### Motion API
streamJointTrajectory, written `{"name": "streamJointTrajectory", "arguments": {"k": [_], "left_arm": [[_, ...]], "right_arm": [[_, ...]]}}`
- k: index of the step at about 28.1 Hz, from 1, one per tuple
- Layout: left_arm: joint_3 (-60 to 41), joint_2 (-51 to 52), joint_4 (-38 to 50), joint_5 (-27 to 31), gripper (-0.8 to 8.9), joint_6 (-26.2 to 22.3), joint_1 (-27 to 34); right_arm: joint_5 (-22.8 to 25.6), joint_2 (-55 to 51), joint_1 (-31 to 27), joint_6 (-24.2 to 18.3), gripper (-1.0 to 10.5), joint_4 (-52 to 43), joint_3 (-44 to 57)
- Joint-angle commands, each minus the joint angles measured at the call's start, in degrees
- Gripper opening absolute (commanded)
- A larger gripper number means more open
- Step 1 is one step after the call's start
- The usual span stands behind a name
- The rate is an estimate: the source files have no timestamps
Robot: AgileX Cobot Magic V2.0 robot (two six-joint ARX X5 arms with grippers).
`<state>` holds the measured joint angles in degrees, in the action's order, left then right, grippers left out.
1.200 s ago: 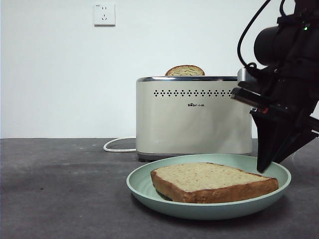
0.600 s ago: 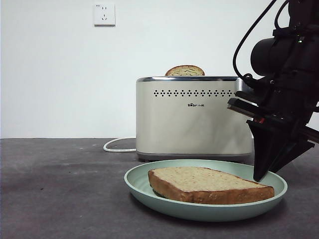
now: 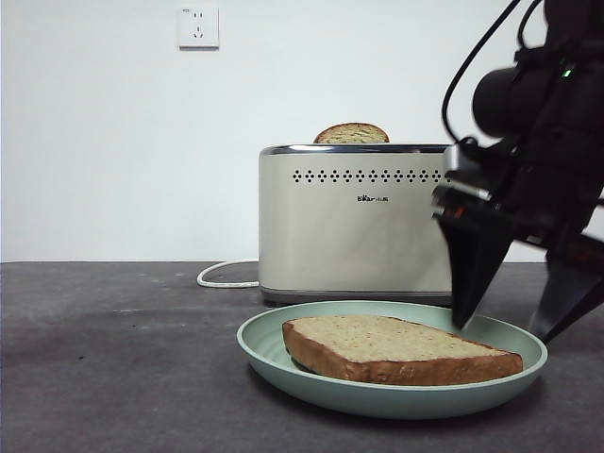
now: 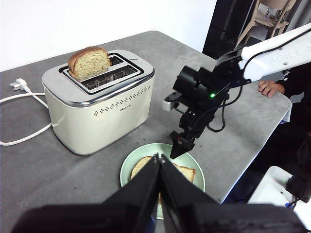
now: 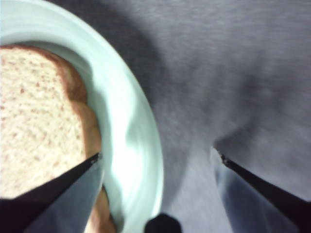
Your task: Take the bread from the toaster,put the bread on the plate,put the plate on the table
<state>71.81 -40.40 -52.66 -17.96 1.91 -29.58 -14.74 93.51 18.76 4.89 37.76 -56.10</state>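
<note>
The bread (image 3: 396, 344) lies flat on the mint-green plate (image 3: 260, 354), which rests on the table (image 3: 113, 377) in front of the toaster (image 3: 354, 222). My right gripper (image 3: 501, 332) is open, one jaw over the plate's inside and the other outside its right rim. Its wrist view shows the plate's rim (image 5: 138, 126) passing between the jaws of the right gripper (image 5: 155, 153), with the bread (image 5: 34, 111) beside one jaw. My left gripper (image 4: 159, 156) is shut and empty, hovering high above the plate (image 4: 197, 170).
A second slice (image 3: 351, 134) stands in the toaster's slot, also seen as the slice (image 4: 89, 62) in the left wrist view. A white cord (image 3: 222, 276) trails left of the toaster. A wall socket (image 3: 197, 26) is on the wall. The table's edge (image 4: 252, 145) runs near the right arm.
The plate with the bread sank slightly and shifted left onto the table. The right gripper's jaws then spread apart and let go of the plate's right rim.
</note>
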Motion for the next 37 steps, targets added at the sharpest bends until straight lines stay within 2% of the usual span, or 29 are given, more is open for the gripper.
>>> {"name": "streamJointTrajectory", "arguments": {"k": [1,6,8,12,16,20,22,37], "left_arm": [[-0.1,0.1,-0.1,-0.2,-0.08,-0.7,0.0],[-0.1,0.1,-0.7,-0.2,-0.08,-0.7,0.0],[-0.1,0.1,-1.9,-0.2,-0.08,-0.7,0.0],[-0.1,0.1,-2.3,-0.2,-0.08,-0.7,0.0],[-0.1,0.1,-2.4,-0.2,-0.08,-0.7,0.0],[-0.1,0.1,-2.4,-0.2,-0.08,-0.7,0.0],[-0.1,0.1,-2.4,-0.2,-0.08,-0.7,0.0],[-0.1,0.1,-2.8,-0.1,-0.08,-0.7,0.0]], "right_arm": [[0.2,-7.4,0.0,-0.4,3.9,1.9,0.6],[-0.3,-28.0,2.0,-4.9,3.8,12.8,0.5],[-0.3,-36.6,4.1,-5.0,3.7,17.4,0.5],[-0.3,-46.8,6.3,-4.6,3.7,22.1,0.5],[-0.7,-54.6,8.0,-4.0,2.2,26.1,0.5],[-4.7,-59.3,8.5,-3.2,1.0,28.6,0.5],[-5.6,-60.7,8.5,-3.2,-0.2,29.1,0.5],[-5.9,-60.8,8.5,-3.2,0.0,30.5,0.5]]}}
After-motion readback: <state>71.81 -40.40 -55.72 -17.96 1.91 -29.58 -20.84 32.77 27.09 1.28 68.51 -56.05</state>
